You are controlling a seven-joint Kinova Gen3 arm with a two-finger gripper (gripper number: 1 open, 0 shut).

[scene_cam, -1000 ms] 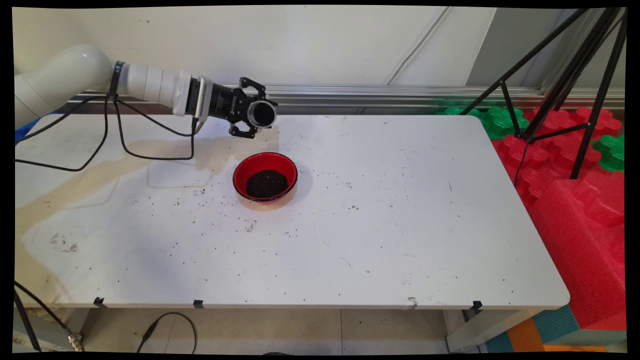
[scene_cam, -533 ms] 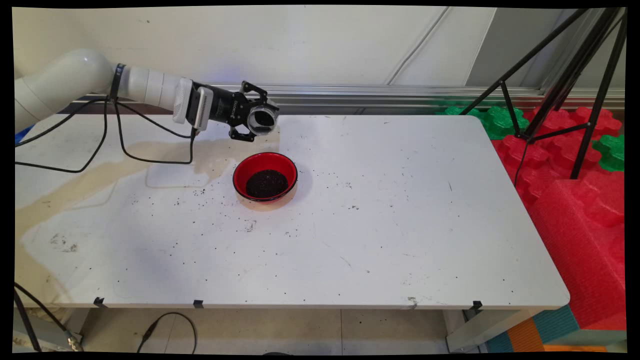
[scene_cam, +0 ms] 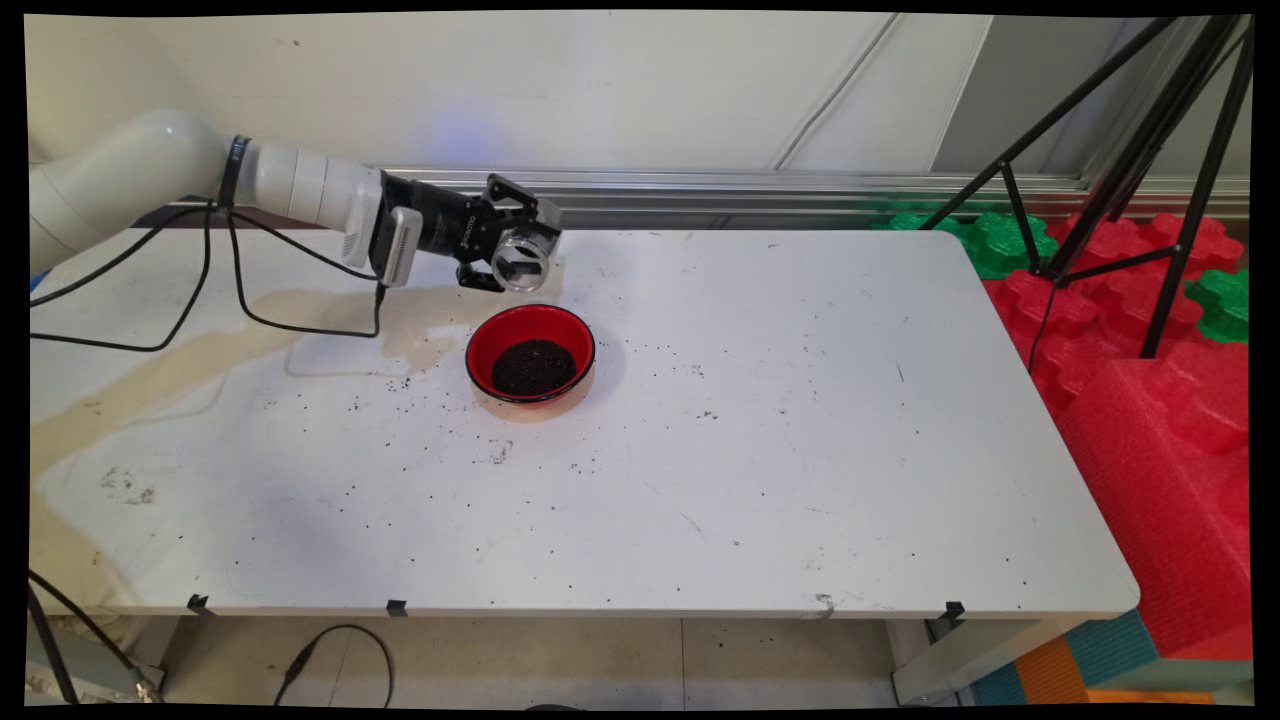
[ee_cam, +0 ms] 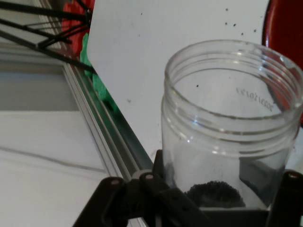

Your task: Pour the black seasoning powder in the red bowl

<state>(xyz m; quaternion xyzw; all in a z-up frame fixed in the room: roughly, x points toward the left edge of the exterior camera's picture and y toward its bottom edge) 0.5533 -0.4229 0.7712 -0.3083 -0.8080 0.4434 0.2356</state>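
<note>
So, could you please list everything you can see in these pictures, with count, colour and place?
jar: one, clear plastic, lidless, lying sideways in the tool above the table's far side, a few dark grains inside
bowl: one, red, holding dark grains, on the table just nearer than the jar
table: one, white, stained, with scattered dark specks
tripod: one, black, far right
foam blocks: several, red and green, right of the table
tool: one, black, shut on the jar

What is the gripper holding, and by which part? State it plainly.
The black two-finger gripper holds a clear plastic jar, open-mouthed, by its lower body near the base; a little dark granular stuff lies inside. It is above the table, beside the red bowl.
</note>
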